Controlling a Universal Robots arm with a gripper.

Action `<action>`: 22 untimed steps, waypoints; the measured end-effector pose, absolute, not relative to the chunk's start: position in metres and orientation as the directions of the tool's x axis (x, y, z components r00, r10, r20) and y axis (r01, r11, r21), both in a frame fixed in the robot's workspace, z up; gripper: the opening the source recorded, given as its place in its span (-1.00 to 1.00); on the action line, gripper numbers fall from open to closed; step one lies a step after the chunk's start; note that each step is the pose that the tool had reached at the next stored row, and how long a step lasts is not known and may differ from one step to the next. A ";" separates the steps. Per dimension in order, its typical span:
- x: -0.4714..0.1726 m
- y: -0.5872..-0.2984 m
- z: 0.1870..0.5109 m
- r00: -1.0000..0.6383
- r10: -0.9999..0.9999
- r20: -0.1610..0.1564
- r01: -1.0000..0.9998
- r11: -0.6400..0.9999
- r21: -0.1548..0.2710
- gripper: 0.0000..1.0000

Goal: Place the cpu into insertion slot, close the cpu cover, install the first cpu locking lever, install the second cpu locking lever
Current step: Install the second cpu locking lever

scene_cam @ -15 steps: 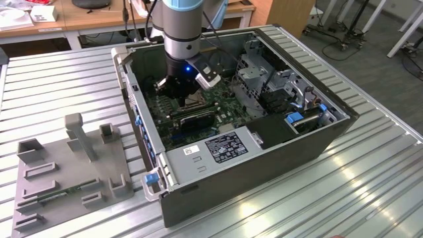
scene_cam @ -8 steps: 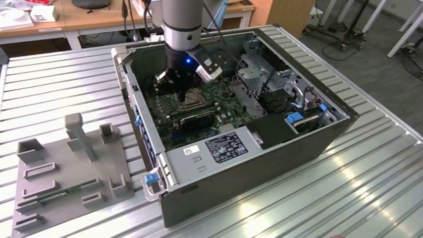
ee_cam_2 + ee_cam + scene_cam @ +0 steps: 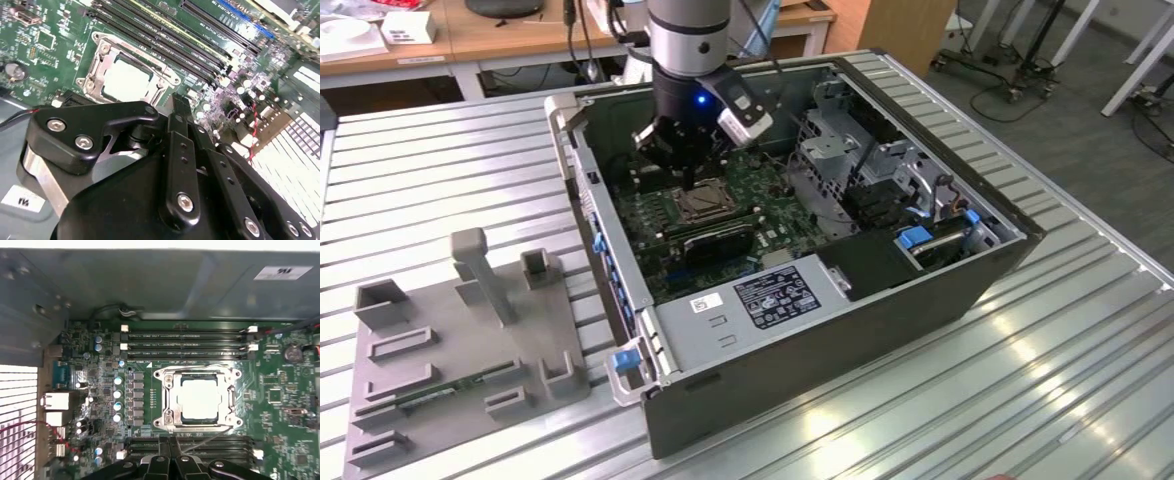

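Above the socket [image 3: 197, 397], with chip [image 3: 199, 398] already seated and cover [image 3: 169, 399] down around it, hovers empty, gripper [image 3: 170, 444] pinched shut; best pressing each lever squarely, without sliding

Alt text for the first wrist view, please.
A silvery cpu sits in the insertion slot on a green circuit board, with the silver cpu cover framing it. The black gripper hangs beside the slot, fingers together.

Arm [image 3: 683, 30]: silver-grey tube above black wrist, small blue light. Gripper [image 3: 181, 112]: matte black linkage, silver screw heads, narrow black jaws. White-grey camera block [image 3: 744, 118] at wrist.
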State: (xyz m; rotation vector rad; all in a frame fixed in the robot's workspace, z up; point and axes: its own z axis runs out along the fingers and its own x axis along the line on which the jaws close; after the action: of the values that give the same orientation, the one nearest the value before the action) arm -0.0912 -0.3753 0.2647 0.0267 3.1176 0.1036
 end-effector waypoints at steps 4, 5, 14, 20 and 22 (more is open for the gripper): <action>-0.088 -0.375 0.266 -1.000 0.021 -0.019 0.020 0.998 0.067 -0.79; -0.087 -0.376 0.266 -1.000 0.022 -0.018 0.021 0.998 0.067 -0.79; -0.076 -0.378 0.266 -1.000 0.025 0.007 0.025 0.997 0.066 -0.79; -0.073 -0.378 0.266 -1.000 0.025 0.010 0.026 0.997 0.066 -0.79; -0.068 -0.378 0.266 -1.000 0.025 0.016 0.026 0.998 0.066 -0.79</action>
State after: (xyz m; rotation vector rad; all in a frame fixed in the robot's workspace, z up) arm -0.0681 -0.3781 0.2658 0.0405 3.1547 0.1040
